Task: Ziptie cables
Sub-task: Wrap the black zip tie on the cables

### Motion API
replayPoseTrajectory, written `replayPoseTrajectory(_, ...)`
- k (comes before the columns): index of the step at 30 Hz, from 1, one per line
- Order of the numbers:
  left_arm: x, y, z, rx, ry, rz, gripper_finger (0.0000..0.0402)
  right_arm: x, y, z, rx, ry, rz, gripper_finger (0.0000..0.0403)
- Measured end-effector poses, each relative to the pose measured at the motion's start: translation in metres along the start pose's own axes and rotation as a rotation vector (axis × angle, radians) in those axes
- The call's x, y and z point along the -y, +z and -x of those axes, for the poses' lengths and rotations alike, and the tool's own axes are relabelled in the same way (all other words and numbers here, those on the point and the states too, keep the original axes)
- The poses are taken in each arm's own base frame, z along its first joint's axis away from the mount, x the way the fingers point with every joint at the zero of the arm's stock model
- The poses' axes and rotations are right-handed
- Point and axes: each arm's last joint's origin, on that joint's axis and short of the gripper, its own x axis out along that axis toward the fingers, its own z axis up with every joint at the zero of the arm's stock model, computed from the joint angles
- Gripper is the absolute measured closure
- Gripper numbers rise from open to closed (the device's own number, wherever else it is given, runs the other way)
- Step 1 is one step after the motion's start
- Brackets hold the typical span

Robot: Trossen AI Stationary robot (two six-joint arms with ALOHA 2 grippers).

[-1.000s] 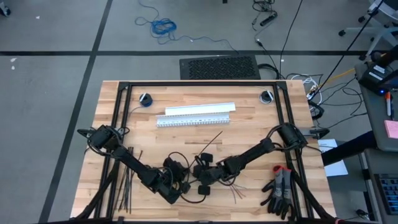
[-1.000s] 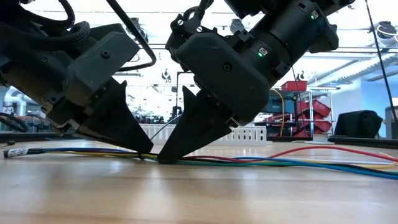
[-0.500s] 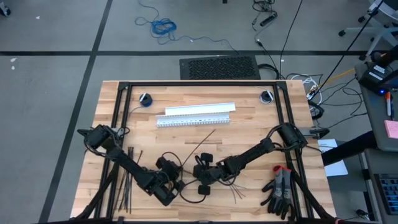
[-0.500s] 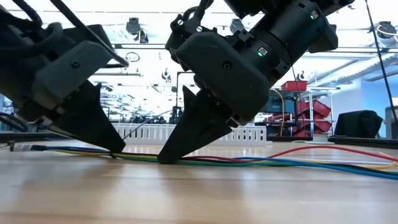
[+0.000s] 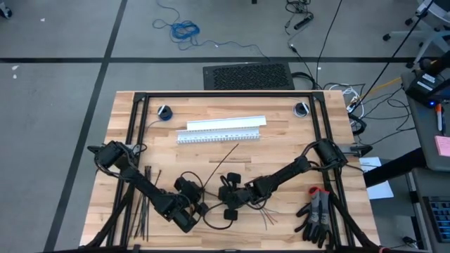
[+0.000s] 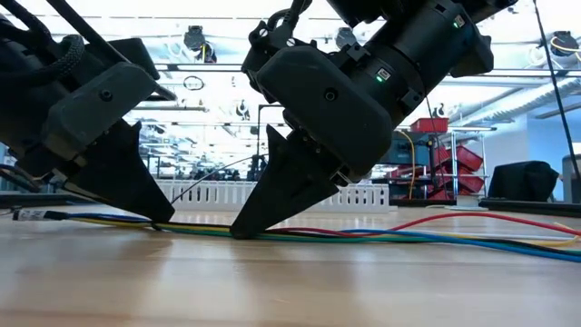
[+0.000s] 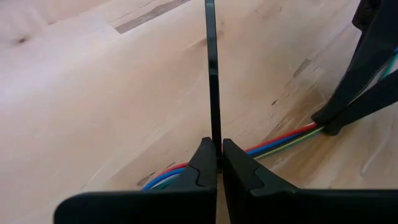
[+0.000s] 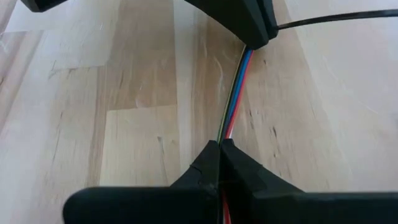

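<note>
The cables [image 6: 390, 238], thin red, blue, green and yellow wires, lie flat along the table near its front edge; their splayed ends [image 5: 269, 219] point toward the right. My right gripper [image 8: 219, 148] is shut on them mid-length. A short way toward the table's left, my left gripper [image 7: 216, 149] is shut on a black ziptie [image 7: 211, 68], right over the cables [image 7: 280, 140]. The ziptie [image 5: 226, 159] slants up and away toward the far edge. Whether the left fingers also touch the cables cannot be told. My left gripper pinches the ziptie near its lower end [image 7: 215, 138] between its two fingertips, slanting down from the table's left. The strip runs on straight out past the fingers, its free end [image 5: 239, 145] raised off the wood. My right gripper pinches the bundle of cables [image 8: 224, 135] between its two fingertips, slanting down from the right, the fingers across the wires. The tips [image 6: 243, 232] rest at the tabletop and the cables stay lying on the wood on both sides.
A white slotted channel [image 5: 219, 135] and a white strip [image 5: 226, 123] lie across the table's middle. Spare zipties [image 5: 144, 204] lie at the near left, black and red gloves [image 5: 316, 214] at the near right. Black frame rails [image 5: 225, 93] run along the edges.
My left gripper has slid along the cables toward the table's left, away from my right gripper, and has tipped as it went. It stays shut on the ziptie, whose free end has swung with it. The cables and my right gripper have kept still.
</note>
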Motion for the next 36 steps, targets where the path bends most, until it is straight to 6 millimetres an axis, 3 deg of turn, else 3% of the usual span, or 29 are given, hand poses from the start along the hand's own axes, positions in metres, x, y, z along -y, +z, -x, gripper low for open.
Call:
replayPoseTrajectory(7, 0.001, 0.001, 0.002, -0.005, -0.005, 0.015, 0.0389, 0.000, 0.000, 0.000, 0.003, 0.002, 0.026, 0.0403)
replayPoseTrajectory(15, 0.005, 0.002, 0.003, -0.042, -0.049, -0.011, 0.0308, 0.000, 0.001, 0.002, 0.003, 0.005, 0.045, 0.0367)
replayPoseTrajectory(20, 0.005, 0.005, 0.005, -0.055, -0.054, -0.007, 0.0260, 0.000, 0.001, 0.002, 0.002, 0.006, 0.036, 0.0370)
replayPoseTrajectory(23, 0.002, 0.012, 0.015, -0.062, -0.054, -0.016, 0.0246, -0.002, -0.001, 0.003, -0.006, 0.005, 0.040, 0.0378)
replayPoseTrajectory(29, -0.005, 0.037, 0.054, 0.069, -0.106, -0.004, 0.0243, -0.003, -0.002, 0.004, -0.011, 0.000, 0.042, 0.0383)
replayPoseTrajectory(36, -0.019, 0.053, 0.090, 0.094, -0.156, 0.023, 0.0242, -0.004, 0.005, 0.015, 0.025, -0.013, 0.074, 0.0353)
